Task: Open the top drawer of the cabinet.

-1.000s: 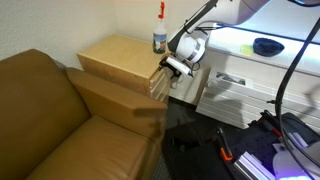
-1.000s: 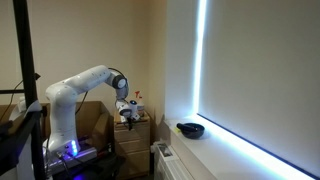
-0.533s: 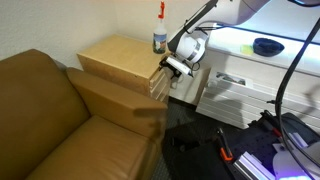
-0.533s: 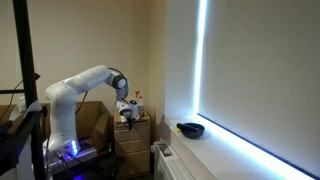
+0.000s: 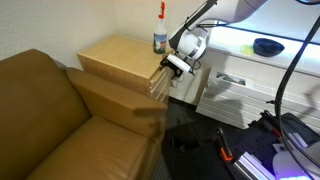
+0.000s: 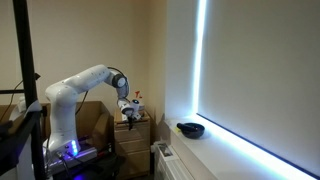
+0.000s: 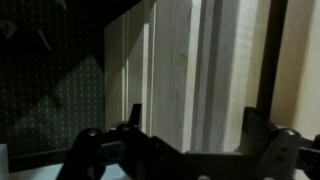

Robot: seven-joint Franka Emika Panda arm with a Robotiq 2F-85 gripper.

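Note:
The cabinet [image 5: 120,62] is a small light tan wood box beside the sofa; it also shows in an exterior view [image 6: 133,137]. Its stacked drawer fronts face the white unit, and the top drawer [image 5: 159,72] is the uppermost. In the wrist view the drawer fronts [image 7: 180,70] run as pale vertical strips. My gripper [image 5: 173,66] is at the cabinet's upper front corner, level with the top drawer, and shows in an exterior view [image 6: 128,112]. In the wrist view my gripper [image 7: 198,125] is open, with its dark fingers on either side of the drawer fronts.
A spray bottle [image 5: 160,38] stands on the cabinet's back corner. A brown sofa [image 5: 60,120] sits against the cabinet. A white low unit [image 5: 235,90] stands close by. A dark bowl [image 5: 266,46] is on the lit sill. Cables lie on the floor.
My gripper has shifted very slightly, staying level, at the cabinet's front corner. Nothing else has moved.

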